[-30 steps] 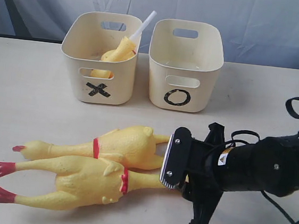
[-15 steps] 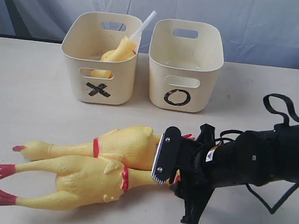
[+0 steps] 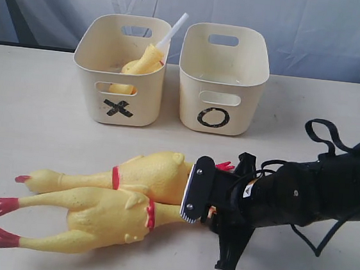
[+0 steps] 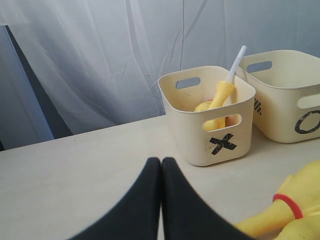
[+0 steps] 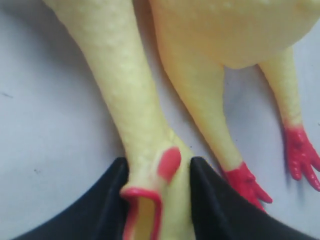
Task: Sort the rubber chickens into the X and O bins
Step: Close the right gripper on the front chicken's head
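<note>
Two rubber chickens lie side by side on the table. The near chicken has its red feet to the left and its neck to the right. My right gripper is closing on its head, a black finger on each side. The far chicken points the other way, and its red feet lie next to that head. A third chicken stands in the X bin. The O bin beside it looks empty. My left gripper is shut on nothing, above bare table.
A white tube sticks up out of the X bin. A loose black cable loop rises from the right arm. Pale curtain hangs behind the bins. The left arm does not show in the exterior view.
The right arm has slid left and lower toward the chickens, bringing its fingers around the near chicken's head. Chickens and bins have stayed in place.
</note>
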